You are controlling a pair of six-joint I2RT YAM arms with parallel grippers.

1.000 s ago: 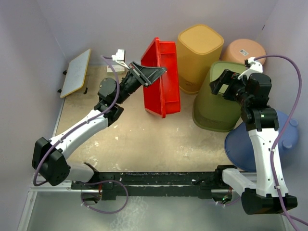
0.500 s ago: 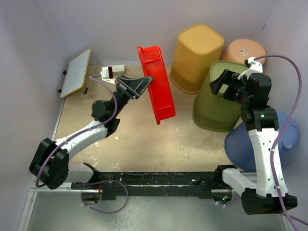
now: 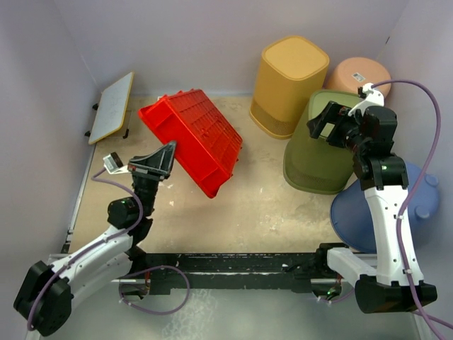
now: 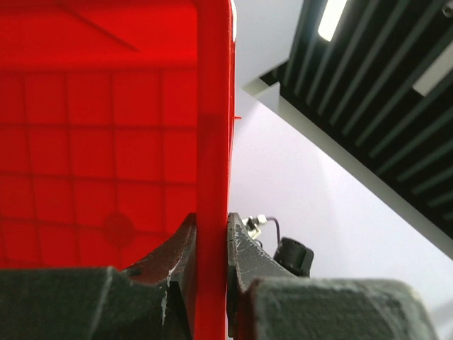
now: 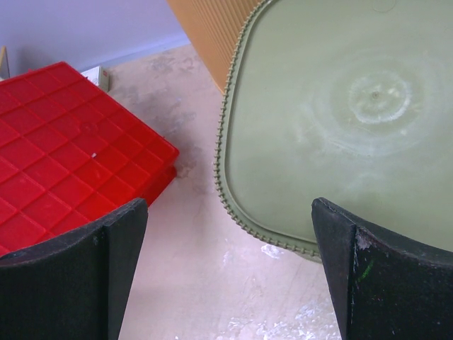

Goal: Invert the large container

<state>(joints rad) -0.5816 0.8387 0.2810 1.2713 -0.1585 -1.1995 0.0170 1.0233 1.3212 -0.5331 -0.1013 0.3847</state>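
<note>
Left gripper (image 4: 211,232) is clamped on the rim wall of the red crate (image 3: 191,138). The crate is tilted at the left-centre of the table (image 3: 262,209), gridded underside facing up and its near-right corner lowest. Right gripper (image 3: 320,127) hangs with fingers spread wide above the upturned green bin (image 3: 322,166), right of the crate.

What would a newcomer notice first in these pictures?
The red container strikes first: tilted, gridded bottom up, left of centre, its rim pinched in the left tool. Then come the yellow bin and the olive bin at the back right, with the open right tool above the olive one.
</note>
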